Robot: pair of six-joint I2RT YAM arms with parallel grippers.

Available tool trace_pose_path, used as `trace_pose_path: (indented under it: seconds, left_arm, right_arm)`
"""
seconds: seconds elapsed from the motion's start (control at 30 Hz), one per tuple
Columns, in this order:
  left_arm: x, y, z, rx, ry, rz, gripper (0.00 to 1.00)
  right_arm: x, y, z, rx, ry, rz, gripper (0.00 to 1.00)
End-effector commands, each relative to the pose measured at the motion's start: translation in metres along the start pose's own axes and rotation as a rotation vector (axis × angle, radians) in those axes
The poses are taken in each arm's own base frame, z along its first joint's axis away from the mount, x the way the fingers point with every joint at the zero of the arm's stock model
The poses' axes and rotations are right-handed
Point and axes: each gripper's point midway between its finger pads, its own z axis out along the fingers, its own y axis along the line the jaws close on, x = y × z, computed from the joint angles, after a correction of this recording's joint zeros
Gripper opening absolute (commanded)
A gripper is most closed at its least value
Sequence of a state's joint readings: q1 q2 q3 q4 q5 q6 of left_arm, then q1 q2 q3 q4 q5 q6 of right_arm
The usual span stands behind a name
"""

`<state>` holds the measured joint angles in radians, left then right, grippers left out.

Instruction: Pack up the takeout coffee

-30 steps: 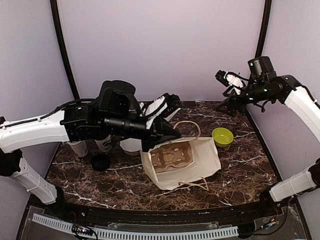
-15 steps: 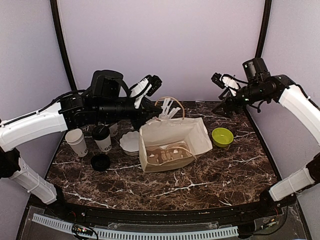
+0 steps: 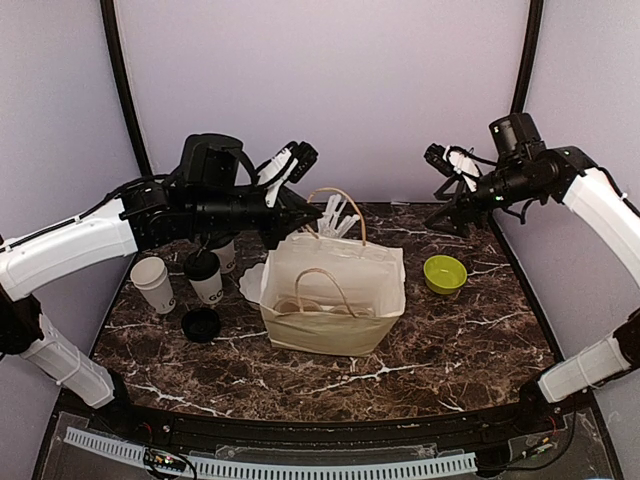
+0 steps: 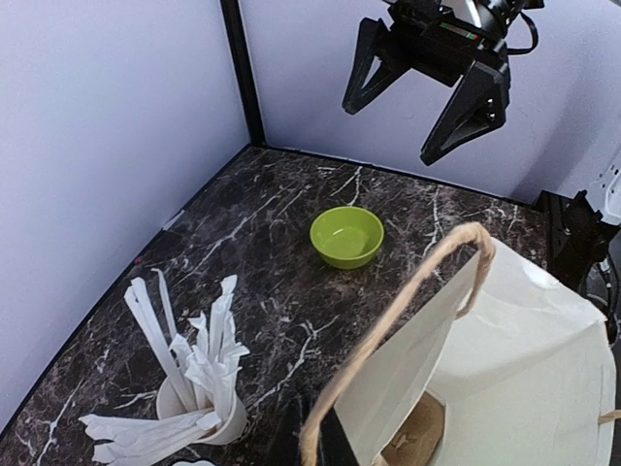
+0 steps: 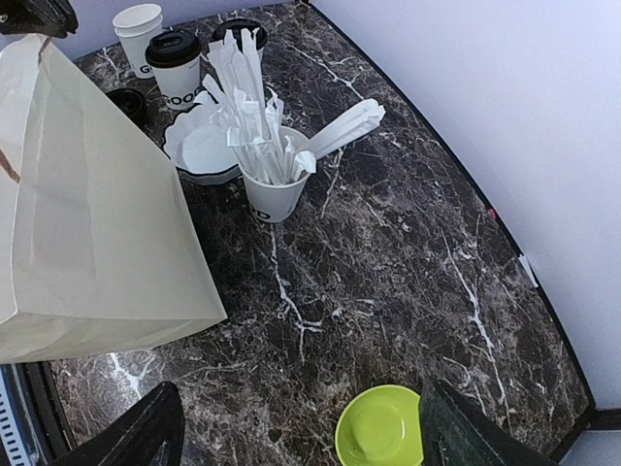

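Observation:
A white paper bag [image 3: 335,300] stands upright in the middle of the table, mouth up. My left gripper [image 3: 303,222] is shut on its rope handle [image 4: 408,301], which runs down into the jaws at the bottom of the left wrist view. One takeout coffee [image 3: 206,277] with a black lid stands left of the bag. The other takeout coffee [image 5: 240,31] stands behind it, partly under my left arm. My right gripper [image 3: 441,188] hangs open and empty above the table's back right, over the green bowl [image 5: 380,427].
A lidless white cup [image 3: 152,283] and a loose black lid [image 3: 201,323] sit at the left. A white scalloped bowl [image 3: 250,284] lies beside the bag. A cup of wrapped straws [image 5: 272,189] stands behind the bag. The green bowl [image 3: 445,272] is right of the bag.
The bag lay on its side a second ago and now stands upright. My left gripper has drawn back with the handle. The right arm has barely moved.

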<state>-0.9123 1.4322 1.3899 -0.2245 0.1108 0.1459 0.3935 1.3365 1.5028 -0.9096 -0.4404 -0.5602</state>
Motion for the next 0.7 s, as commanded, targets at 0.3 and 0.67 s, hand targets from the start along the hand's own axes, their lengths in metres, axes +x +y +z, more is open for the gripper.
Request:
trace_pose_path:
  seconds: [0.3,0.67]
  left_arm:
    - [-0.036,-0.041,-0.023,0.257,-0.102,-0.122,0.00]
    - [-0.073,-0.051,-0.035,0.340,-0.203,-0.161,0.00]
  right_arm:
    - [-0.002,-0.001,-0.001,0.007,-0.011,-0.017,0.84]
    - [-0.001,-0.005,0.007,-0.001,-0.008,-0.007,0.84]
